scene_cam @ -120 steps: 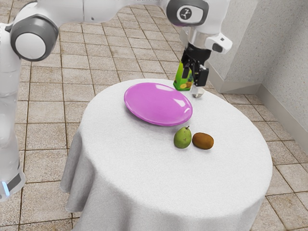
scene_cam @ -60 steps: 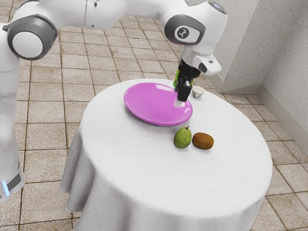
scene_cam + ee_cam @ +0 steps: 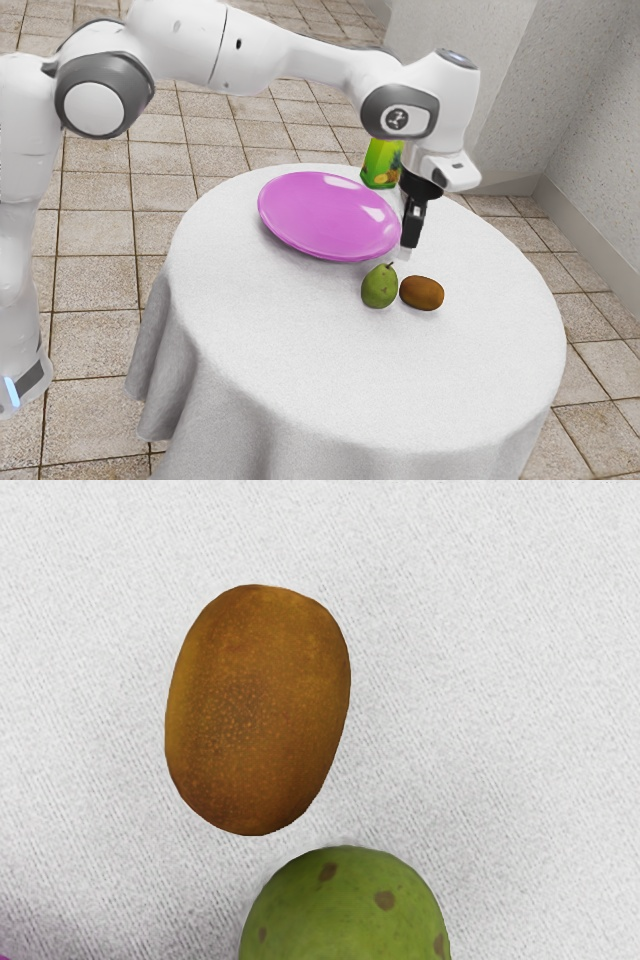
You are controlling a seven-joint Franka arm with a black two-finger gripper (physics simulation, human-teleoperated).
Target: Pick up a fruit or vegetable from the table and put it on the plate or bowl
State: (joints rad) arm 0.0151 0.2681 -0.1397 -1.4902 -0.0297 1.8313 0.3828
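on the round desk (image 3: pixel 300 380), draped in a white cloth, a green pear (image 3: pixel 379 287) and a brown kiwi (image 3: pixel 421 292) lie close side by side, the pear toward the exterior view's left. just behind them sits a wide purple plate (image 3: pixel 325 215), its near rim just beside the pear's stalk. a green juice carton (image 3: pixel 378 165) stands upright beyond the plate, near the desk's far edge, partly behind the arm's wrist. the white arm (image 3: pixel 250 50) sweeps in from the exterior view's left and bends down, its black jaws pointing straight down and hanging just above the two fruits, by the plate's rim. they are seen edge-on, so i cannot tell whether they are parted or closed. seen from the hand, the kiwi (image 3: pixel 258 710) lies on the cloth right below, with the top of the pear (image 3: pixel 345 905) beside it and a thin strip of cloth between them. both fruits rest on the cloth, outside the plate. tan tiles cover the floor (image 3: pixel 100 250) around the desk.
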